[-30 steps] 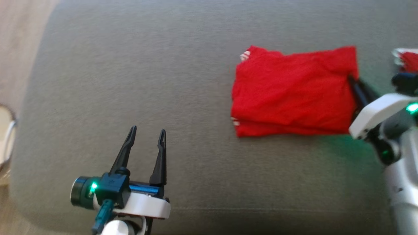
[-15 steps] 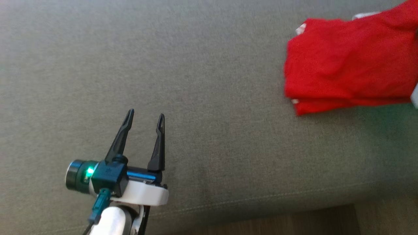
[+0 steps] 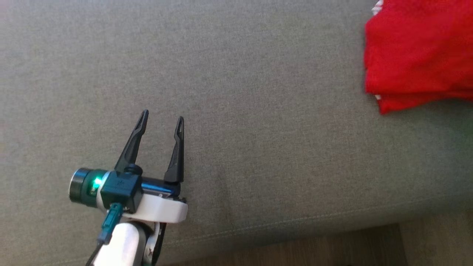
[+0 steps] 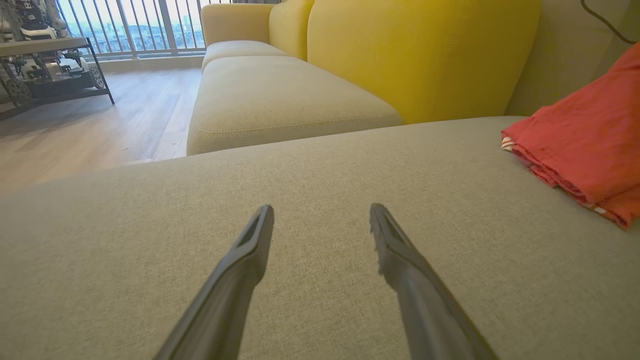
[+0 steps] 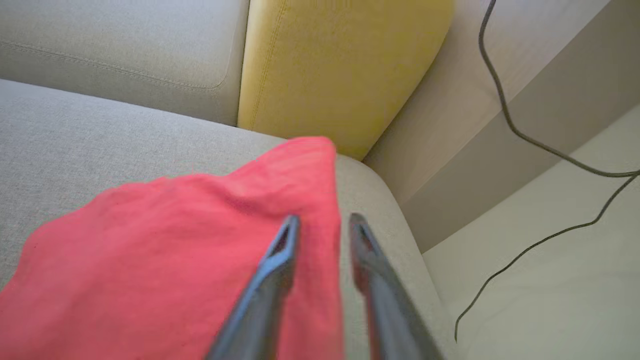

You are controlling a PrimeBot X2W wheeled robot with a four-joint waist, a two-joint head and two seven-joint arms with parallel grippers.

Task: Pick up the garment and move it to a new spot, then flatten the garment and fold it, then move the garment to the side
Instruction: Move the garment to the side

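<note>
The folded red garment (image 3: 421, 51) lay at the right end of the grey sofa cushion (image 3: 236, 74), near a yellow backrest (image 5: 340, 65). The right gripper (image 5: 324, 220) hovered at its edge, fingers narrowly parted; blur left any grasp uncertain. The left gripper (image 3: 162, 115) gaped wide and empty, well apart.

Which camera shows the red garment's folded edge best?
The left wrist view: the garment lies side-on, stacked layers sharp. The head view shows that edge from above, cropped. The right wrist view gives its blurred top under the right claw.
</note>
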